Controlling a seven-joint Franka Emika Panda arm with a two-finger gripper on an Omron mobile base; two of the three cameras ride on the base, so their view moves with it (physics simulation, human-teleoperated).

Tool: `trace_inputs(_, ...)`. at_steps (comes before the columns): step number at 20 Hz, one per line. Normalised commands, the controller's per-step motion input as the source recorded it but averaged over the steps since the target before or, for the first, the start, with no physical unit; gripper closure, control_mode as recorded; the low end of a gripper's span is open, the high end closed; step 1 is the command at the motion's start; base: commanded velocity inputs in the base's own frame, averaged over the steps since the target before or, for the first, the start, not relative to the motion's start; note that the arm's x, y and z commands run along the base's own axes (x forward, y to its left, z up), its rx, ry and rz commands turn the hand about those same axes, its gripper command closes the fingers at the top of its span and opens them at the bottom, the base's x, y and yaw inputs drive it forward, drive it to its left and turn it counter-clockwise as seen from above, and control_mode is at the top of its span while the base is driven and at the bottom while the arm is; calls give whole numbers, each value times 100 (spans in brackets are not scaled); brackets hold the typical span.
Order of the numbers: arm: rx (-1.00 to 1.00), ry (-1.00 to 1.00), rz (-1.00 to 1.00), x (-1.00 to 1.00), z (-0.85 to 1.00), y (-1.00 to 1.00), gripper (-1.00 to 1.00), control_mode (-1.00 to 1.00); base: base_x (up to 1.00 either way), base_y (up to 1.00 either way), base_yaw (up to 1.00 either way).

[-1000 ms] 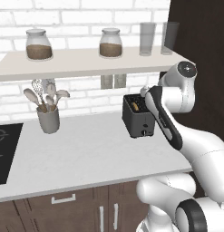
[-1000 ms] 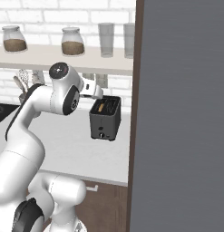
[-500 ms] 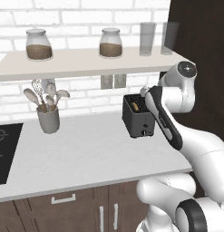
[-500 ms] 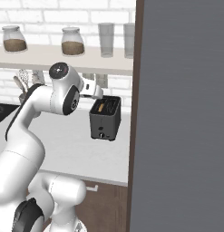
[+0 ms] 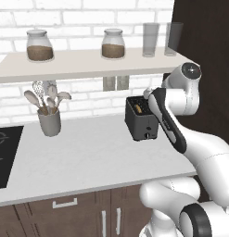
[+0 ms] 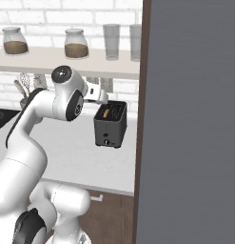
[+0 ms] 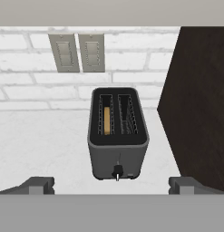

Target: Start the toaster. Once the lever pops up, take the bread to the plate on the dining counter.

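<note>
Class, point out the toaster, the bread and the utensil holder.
toaster (image 7: 117,159), hand view, front face above the lever.
bread (image 7: 106,120), hand view, top edge in the left slot.
utensil holder (image 5: 49,123), left base view, grey cup wall.

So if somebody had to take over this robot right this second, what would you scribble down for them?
Gripper: open, holding nothing, above and in front of the toaster, not touching it.
Toaster: on the pale counter against the brick wall, beside the dark tall cabinet.
Bread: one tan slice sitting low in the left slot as the hand view shows it; the other slot looks empty.
Done: arm brought up to the toaster, lever pressed down.
Left: wait for the pop-up, lift the bread out and carry it to the plate on the dining counter.
</note>
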Motion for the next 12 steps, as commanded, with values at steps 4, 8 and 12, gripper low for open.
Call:
trace_inputs(4, 0, 0, 0, 0, 0, 0, -100, -100, 0, 0, 0)
trace_inputs(8, 0, 0, 0, 0, 0, 0, -100, -100, 0, 0, 0)
trace_inputs(12, 0, 0, 0, 0, 0, 0, -100, -100, 0, 0, 0)
